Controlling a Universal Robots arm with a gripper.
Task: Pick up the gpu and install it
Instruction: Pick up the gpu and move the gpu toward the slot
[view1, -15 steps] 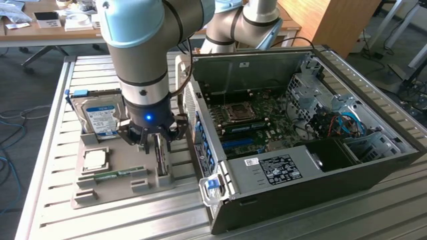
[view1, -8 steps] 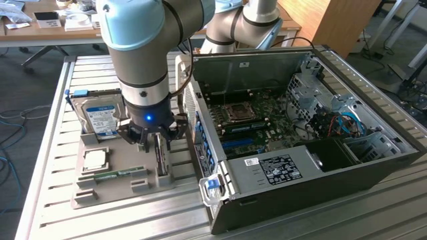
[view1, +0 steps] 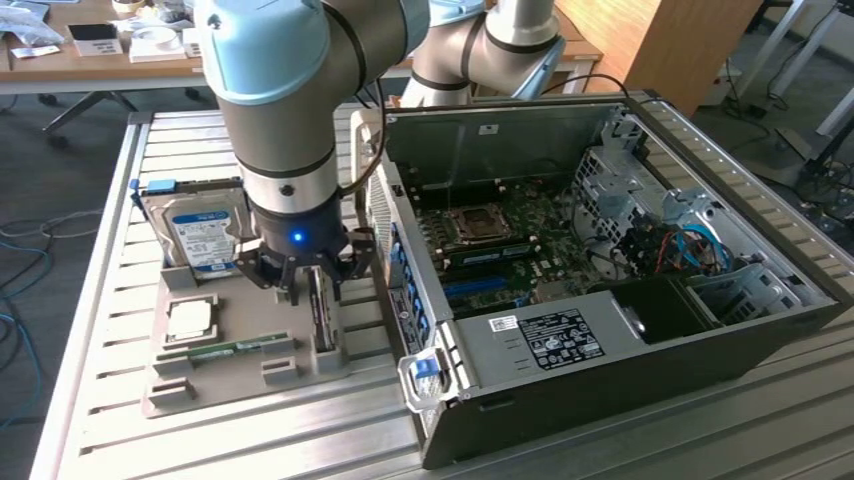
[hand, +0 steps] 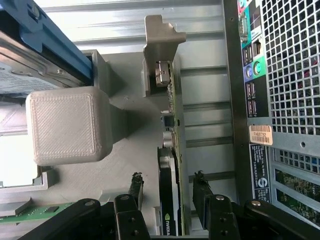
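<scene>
Wrist view looks down the gripper (hand: 167, 176): its fingers (hand: 136, 187) stand wide, one on each side of the gpu (hand: 169, 205), with a gap on both sides. The gpu stands on edge in a slot of the grey holder (hand: 125, 165). Close on one side rises a grey block (hand: 67, 125); on the other, the case (hand: 260, 165) rear with its ports (hand: 250, 75).

Exterior view places the gripper (view1: 310, 290) low over the gpu (view1: 322, 325). The holder (view1: 187, 395) also carries a drive (view1: 203, 235), CPU (view1: 191, 320) and memory stick (view1: 238, 349). The open case (view1: 587, 390) lies just beside it.
</scene>
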